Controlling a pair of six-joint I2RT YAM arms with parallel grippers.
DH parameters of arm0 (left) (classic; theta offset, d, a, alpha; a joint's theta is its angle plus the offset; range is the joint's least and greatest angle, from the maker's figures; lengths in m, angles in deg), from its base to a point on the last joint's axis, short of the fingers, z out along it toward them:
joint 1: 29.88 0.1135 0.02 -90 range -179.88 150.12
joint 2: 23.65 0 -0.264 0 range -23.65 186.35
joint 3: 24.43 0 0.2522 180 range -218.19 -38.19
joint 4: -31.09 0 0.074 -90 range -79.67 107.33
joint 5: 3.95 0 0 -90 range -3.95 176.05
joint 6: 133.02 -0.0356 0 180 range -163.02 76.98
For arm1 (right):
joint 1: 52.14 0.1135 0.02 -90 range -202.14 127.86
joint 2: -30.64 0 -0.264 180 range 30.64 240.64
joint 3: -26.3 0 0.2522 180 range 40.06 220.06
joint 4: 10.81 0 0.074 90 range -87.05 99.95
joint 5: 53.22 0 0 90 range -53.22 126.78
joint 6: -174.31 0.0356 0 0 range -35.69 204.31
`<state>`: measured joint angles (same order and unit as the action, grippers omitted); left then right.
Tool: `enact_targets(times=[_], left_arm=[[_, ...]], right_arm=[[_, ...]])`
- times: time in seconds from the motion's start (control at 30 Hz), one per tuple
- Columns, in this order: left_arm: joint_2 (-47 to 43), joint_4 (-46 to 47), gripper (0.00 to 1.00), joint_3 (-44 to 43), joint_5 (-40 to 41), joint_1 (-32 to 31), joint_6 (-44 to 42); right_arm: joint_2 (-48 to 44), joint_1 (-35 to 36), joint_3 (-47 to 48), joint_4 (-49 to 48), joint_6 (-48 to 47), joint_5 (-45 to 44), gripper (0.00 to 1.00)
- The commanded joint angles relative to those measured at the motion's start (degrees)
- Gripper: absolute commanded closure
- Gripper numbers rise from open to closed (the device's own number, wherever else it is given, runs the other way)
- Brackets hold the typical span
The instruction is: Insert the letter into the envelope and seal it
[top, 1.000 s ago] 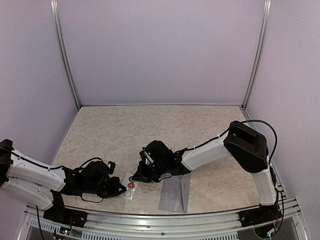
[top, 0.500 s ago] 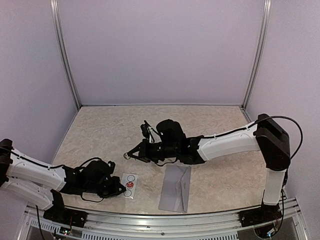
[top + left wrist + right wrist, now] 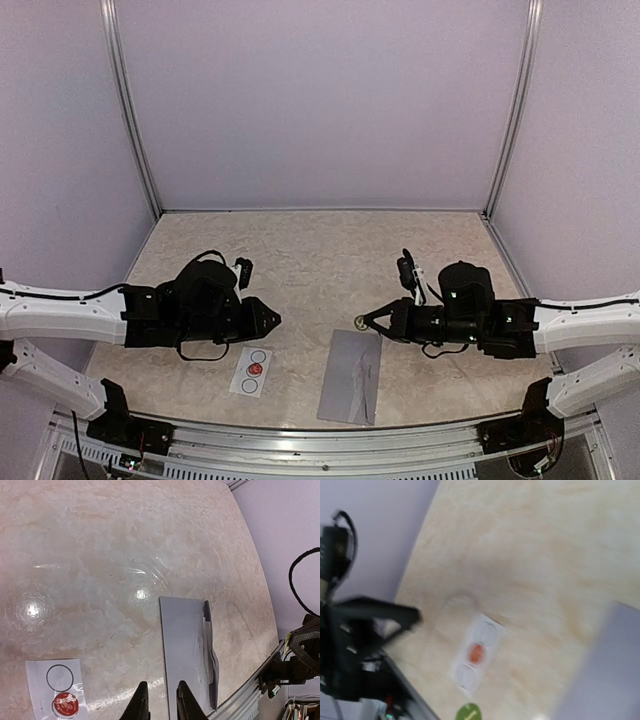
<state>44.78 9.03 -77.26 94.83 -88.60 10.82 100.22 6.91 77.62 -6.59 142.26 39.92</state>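
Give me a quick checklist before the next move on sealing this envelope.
1. Envelope lying flat, nothing on it: ok.
2. Flap pressed down: cannot tell; its edge looks ruffled in the left wrist view.
3. Letter inside: cannot tell.
4. Right gripper shut on small disc: ok.
5. Left gripper slightly open, empty, apart from the envelope: ok.
6. Sticker card holds a red seal: ok.
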Motion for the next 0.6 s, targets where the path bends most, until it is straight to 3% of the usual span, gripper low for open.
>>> enact_targets(times=[0.0, 0.2, 0.57], left_arm=[[7.9, 3.6, 0.82, -5.6, -2.3, -2.4, -4.3], [21.6, 8.6, 0.87, -12.3, -7.1, -5.4, -4.6], [33.6, 13.1, 0.91, -15.8, -14.4, -6.6, -5.1]], right_arm=[[-8.3, -1.6, -10.0, -0.3, 1.6, -1.8, 1.00], [-11.2, -2.2, -18.7, -10.2, 3.6, 1.0, 1.00], [3.7, -3.4, -19.8, -26.0, 5.0, 7.3, 1.00]])
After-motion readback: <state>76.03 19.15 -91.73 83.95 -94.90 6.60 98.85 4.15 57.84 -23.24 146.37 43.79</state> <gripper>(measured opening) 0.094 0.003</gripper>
